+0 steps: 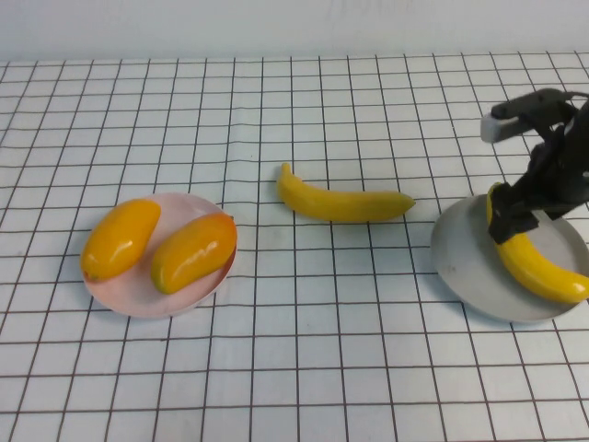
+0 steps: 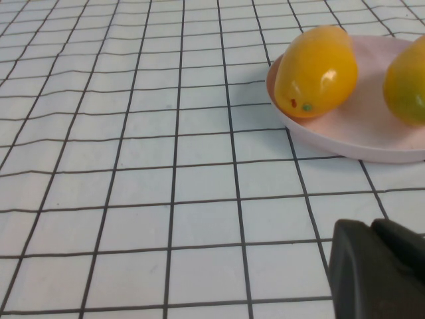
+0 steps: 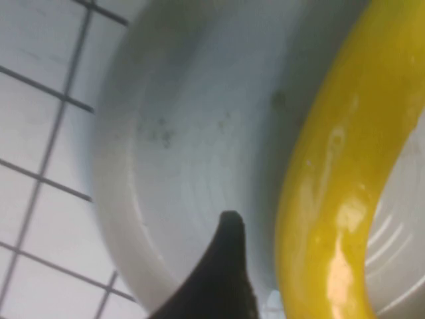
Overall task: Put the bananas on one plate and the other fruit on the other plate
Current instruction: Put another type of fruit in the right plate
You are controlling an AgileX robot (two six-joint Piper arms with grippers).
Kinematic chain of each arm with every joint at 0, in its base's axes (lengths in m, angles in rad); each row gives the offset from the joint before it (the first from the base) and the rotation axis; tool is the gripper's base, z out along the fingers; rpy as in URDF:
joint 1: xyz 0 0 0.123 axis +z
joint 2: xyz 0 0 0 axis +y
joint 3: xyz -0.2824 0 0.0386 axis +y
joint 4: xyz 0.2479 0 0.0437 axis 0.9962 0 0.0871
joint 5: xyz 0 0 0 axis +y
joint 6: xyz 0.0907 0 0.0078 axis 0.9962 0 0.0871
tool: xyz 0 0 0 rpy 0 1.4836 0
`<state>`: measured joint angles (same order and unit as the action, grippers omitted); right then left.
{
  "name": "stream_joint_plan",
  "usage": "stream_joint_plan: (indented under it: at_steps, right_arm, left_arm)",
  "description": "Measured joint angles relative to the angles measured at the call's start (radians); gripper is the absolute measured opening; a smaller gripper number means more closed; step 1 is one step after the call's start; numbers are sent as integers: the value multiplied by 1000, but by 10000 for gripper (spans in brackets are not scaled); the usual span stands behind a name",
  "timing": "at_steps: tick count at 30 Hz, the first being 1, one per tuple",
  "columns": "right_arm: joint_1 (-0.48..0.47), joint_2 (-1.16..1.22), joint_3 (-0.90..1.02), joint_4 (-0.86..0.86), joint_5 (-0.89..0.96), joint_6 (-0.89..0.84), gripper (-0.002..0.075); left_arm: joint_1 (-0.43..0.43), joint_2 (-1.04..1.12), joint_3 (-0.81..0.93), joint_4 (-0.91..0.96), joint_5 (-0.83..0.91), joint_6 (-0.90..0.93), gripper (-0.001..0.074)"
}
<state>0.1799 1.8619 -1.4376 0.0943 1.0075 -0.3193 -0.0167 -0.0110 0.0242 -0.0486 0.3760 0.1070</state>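
A: What did the plates hold?

B: The pale pink plate carried both mangoes, side by side with a gap between them, each lying lengthwise. It sat far off to the left of the right tool. The grey plate lay directly under that tool and held one banana, resting across it.

A: Was the right tool gripping that banana?

B: No. Its fingers stood spread wide around the banana's upper end; in the right wrist view a dark fingertip hung just beside the yellow skin, over the grey plate.

A: The second banana?

B: It lay on the worktop, between the two plates, to the tool's left.

A: And the left tool?

B: The left tool was closed, empty, low over the worktop, near the pink plate and a mango.

A: The surface?

B: White sheet with a black grid, plain pale wall behind.
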Motion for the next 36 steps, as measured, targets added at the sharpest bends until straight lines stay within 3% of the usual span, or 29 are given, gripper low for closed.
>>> stream_joint_plan:
  at_steps: [8, 14, 20, 27, 30, 34, 36]
  right_arm:
    - [135, 17, -207, 113, -3, -264, 590]
    - [243, 172, -356, 111, -10, -353, 587]
    - [292, 376, -527, 47, 59, -430, 587]
    - [295, 494, -643, 33, -17, -447, 552]
    - [296, 504, -647, 50, -26, -462, 489]
    - [296, 505, -661, 60, 8, -467, 310]
    - [296, 505, -690, 62, 78, -451, 318]
  left_arm:
    - [0, 0, 0, 0, 0, 0, -4]
    - [0, 0, 0, 0, 0, 0, -4]
    - [0, 0, 0, 0, 0, 0, -4]
    - [0, 0, 0, 0, 0, 0, -4]
    - [0, 0, 0, 0, 0, 0, -4]
    - [0, 0, 0, 0, 0, 0, -4]
    - [0, 0, 0, 0, 0, 0, -4]
